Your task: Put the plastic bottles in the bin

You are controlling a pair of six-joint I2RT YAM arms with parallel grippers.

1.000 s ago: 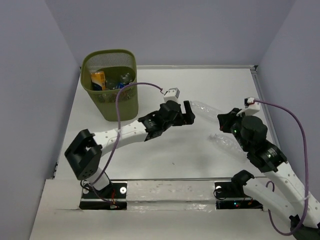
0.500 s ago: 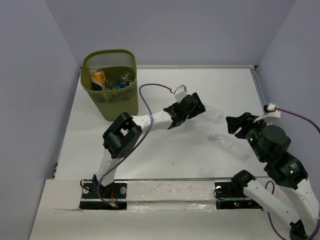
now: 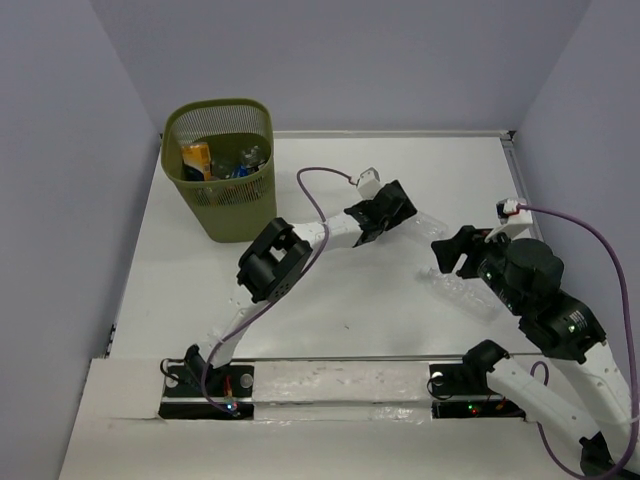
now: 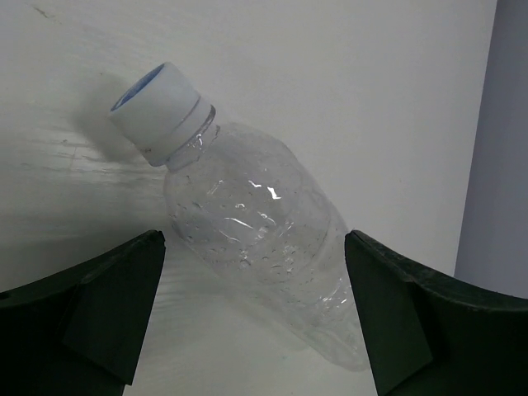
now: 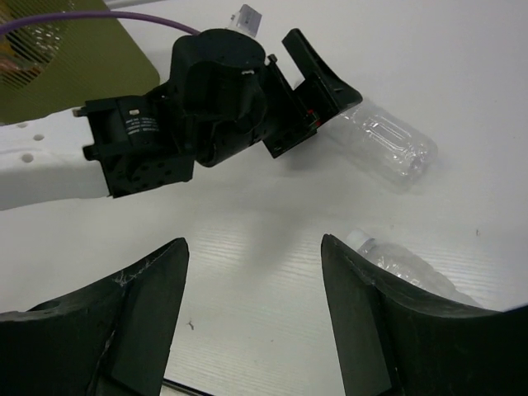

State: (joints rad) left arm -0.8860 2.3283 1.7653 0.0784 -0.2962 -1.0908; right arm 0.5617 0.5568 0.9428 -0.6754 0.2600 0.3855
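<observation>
A clear crinkled plastic bottle (image 4: 256,223) with a white and blue cap lies on the white table (image 3: 330,290). My left gripper (image 4: 252,305) is open, one finger on each side of the bottle's lower body. From above, this bottle (image 3: 428,226) pokes out past the left gripper (image 3: 403,213). A second clear bottle (image 3: 468,292) lies to the right, seen in the right wrist view as the bottle (image 5: 408,271) just beyond my right finger. My right gripper (image 5: 256,305) is open over bare table. The olive-green bin (image 3: 218,165) stands at the far left.
The bin holds an orange bottle (image 3: 197,158) and several blue-labelled ones (image 3: 243,162). Grey walls close in the table on the left, back and right. The left arm (image 3: 290,250) stretches across the middle, and its purple cable (image 3: 320,185) loops above it.
My right gripper has opened and drawn back from the clear bottle. The left arm has stretched farther right, so its open jaws now straddle that bottle on the table.
</observation>
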